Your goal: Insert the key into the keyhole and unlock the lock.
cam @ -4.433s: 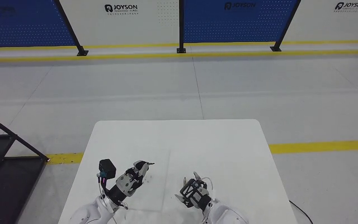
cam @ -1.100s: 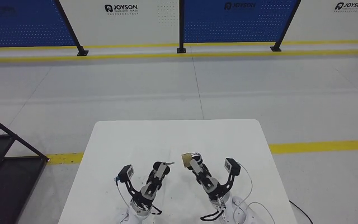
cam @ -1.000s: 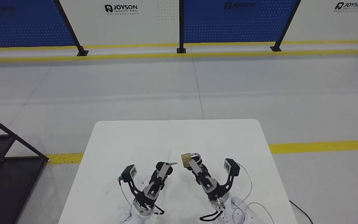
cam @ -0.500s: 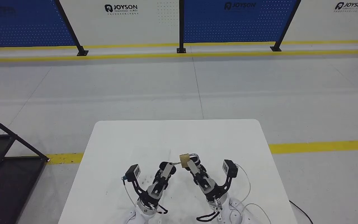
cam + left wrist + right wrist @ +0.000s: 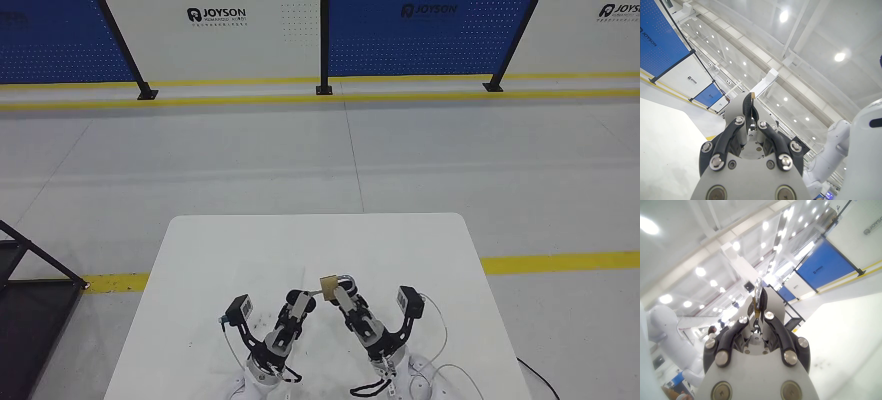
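Observation:
Both arms are raised over the front of the white table (image 5: pixel 400 245), with their grippers pointing at each other. My right gripper (image 5: pixel 344 294) (image 5: pixel 758 303) is shut on a brass padlock (image 5: pixel 328 286) (image 5: pixel 755 310), and the lock's silver shackle (image 5: pixel 758 285) sticks out past the fingertips. My left gripper (image 5: pixel 303 298) (image 5: pixel 751 103) is shut on the key (image 5: pixel 314 292) (image 5: pixel 752 113), which shows edge-on between the black pads. In the top view the key's tip meets the left side of the padlock; I cannot tell whether it sits in the keyhole.
The table's far half and both sides are bare white surface. A black rack (image 5: pixel 25 265) stands left of the table. Blue and white barrier panels (image 5: pixel 420 35) line the far side of the floor.
My right arm rose from the table's front edge. Over the last second my left gripper carried the key rightwards until its tip met the padlock, which shifted slightly left.

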Controlling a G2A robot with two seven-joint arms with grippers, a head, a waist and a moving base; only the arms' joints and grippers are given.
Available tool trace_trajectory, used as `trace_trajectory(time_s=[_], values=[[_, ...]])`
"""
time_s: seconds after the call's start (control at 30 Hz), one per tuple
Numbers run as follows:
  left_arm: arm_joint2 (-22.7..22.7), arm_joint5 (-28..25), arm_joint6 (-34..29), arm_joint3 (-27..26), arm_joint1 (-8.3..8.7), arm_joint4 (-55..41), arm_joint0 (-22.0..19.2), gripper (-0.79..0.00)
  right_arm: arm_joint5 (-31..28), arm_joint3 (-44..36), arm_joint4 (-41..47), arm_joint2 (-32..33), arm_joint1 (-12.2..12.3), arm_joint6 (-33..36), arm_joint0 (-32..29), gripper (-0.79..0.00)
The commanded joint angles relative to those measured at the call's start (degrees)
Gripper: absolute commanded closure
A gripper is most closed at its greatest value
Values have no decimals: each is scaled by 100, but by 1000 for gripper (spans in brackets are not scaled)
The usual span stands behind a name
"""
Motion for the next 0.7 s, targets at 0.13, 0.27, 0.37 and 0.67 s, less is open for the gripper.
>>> trace_trajectory(time_s=[0.13, 0.27, 0.37, 0.67], values=[[25, 0, 68, 14, -18, 67, 6, 0, 97, -12, -157, -15, -23, 12, -17, 0], [38, 0, 86, 57, -37, 122, -12, 0, 207, -56, -380, -14, -39, -60, -45, 0], [27, 0, 92, 106, -53, 212, -23, 0, 216, -65, -497, -17, -51, -147, -69, 0], [8, 1, 148, 152, -112, 332, -19, -493, 204, -44, -580, 6, -67, -225, -78, 0]])
